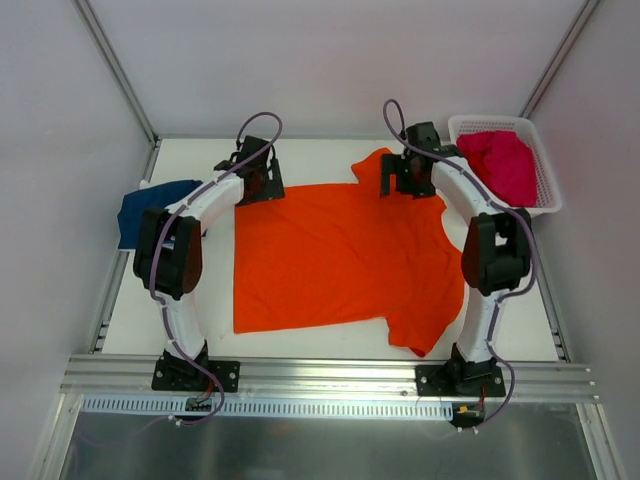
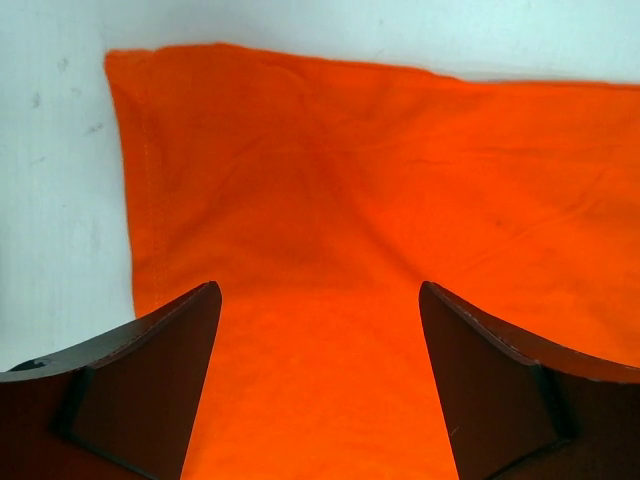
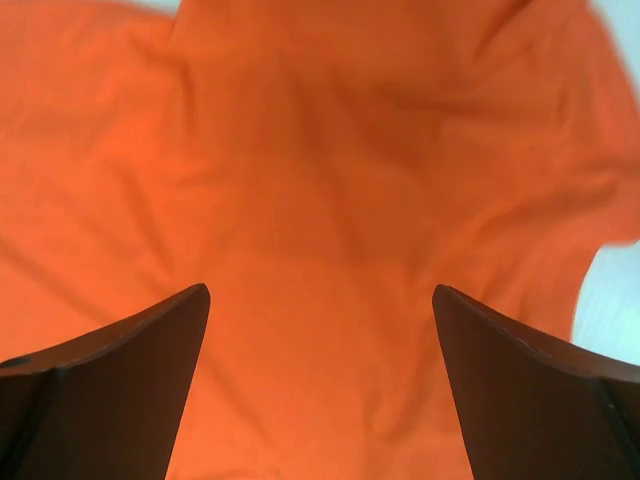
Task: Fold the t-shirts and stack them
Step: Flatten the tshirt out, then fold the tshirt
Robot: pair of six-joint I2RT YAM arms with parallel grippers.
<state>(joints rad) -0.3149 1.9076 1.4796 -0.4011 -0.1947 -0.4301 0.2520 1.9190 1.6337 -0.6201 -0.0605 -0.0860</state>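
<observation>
One orange shirt (image 1: 340, 255) lies unfolded on the counter (image 1: 300, 345); pink ones (image 1: 505, 160) wait. Our left tool (image 2: 320, 290) and right tool (image 3: 321, 290) gape empty above it.

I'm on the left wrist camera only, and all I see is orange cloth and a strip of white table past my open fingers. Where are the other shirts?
Observer: A navy blue t-shirt lies bunched at the left edge of the table, apart from the orange one.
Operator: And the pink ones?
Observer: Magenta-pink cloth is piled in the white basket at the far right corner.
Operator: What's the right arm doing?
Observer: The right gripper hangs over the far right part of the orange t-shirt, near a sleeve, with its fingers open and holding nothing.
</observation>
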